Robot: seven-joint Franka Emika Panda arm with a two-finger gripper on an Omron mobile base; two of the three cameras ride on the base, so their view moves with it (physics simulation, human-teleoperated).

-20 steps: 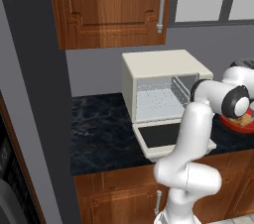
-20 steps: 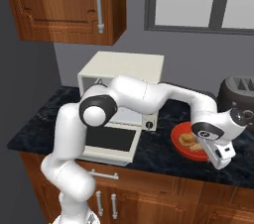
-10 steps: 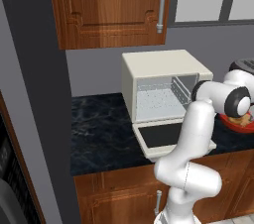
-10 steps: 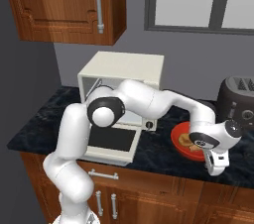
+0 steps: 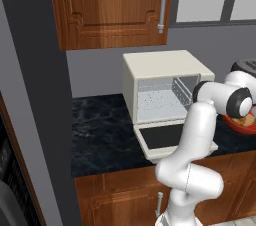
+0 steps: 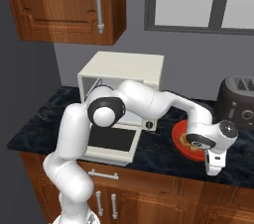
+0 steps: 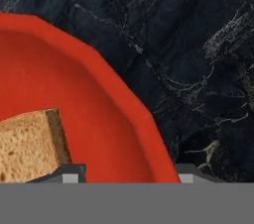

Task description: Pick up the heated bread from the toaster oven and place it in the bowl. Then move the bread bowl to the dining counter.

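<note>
So the jaws straddle the near rim of the shallow round bright red bowl [image 7: 74,94], one tip inside and one outside on the counter, but I honestly can't tell if they've clamped onto that rim or are just sitting around it. The golden-brown slice of bread [image 7: 27,146] lies inside the bowl, right by the inner tip. The bowl sits on the black marbled counter [image 6: 154,151], just right of the cream-white boxy toaster oven [image 6: 124,82] with its dark-glass door dropped open, and left of a dark rounded toaster [image 6: 240,101].
</note>
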